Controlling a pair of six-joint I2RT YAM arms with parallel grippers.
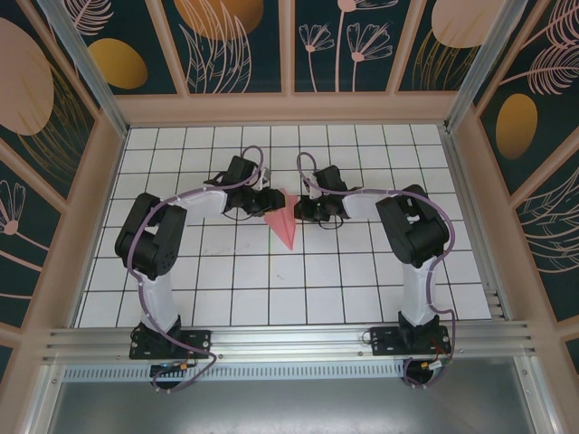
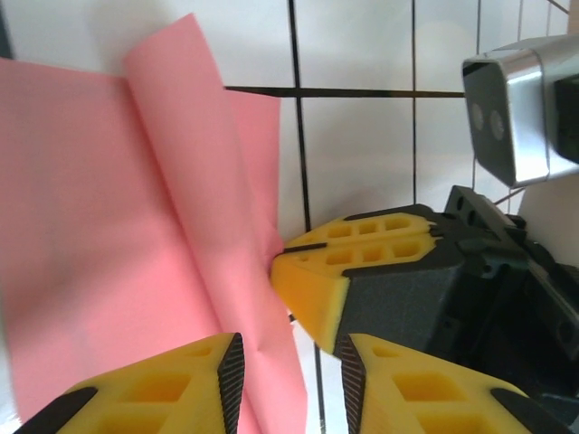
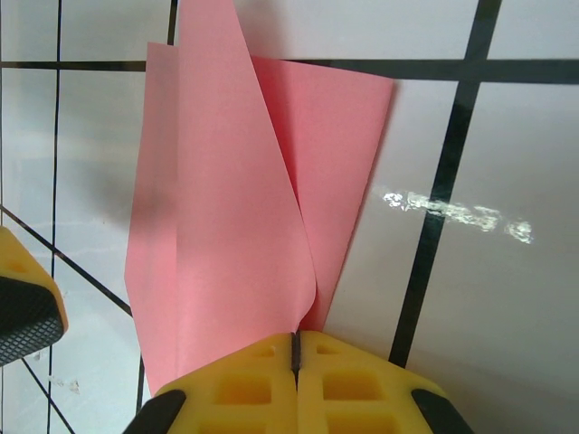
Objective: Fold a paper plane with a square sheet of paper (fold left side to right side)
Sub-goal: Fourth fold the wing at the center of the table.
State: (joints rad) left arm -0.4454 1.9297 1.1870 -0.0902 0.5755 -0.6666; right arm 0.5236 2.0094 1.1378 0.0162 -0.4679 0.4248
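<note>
The square sheet of paper is folded into a slim pink paper plane (image 1: pixel 284 220), lying on the white grid table between both grippers with its tip toward the near edge. My right gripper (image 1: pixel 302 210) is shut on it; its yellow fingertips (image 3: pixel 295 362) pinch the raised middle fold (image 3: pixel 226 226). In the left wrist view those same right fingers (image 2: pixel 344 271) press against the paper plane (image 2: pixel 136 226). My left gripper (image 2: pixel 289 380) stands open, its pads apart, and the paper lies below them. One left finger (image 3: pixel 23 312) sits at the paper's left.
The grid table (image 1: pixel 362 289) is walled by wooden frames on three sides, with an aluminium rail (image 1: pixel 289 342) along the near edge. The right wrist's camera housing (image 2: pixel 516 108) hangs close in front of my left gripper.
</note>
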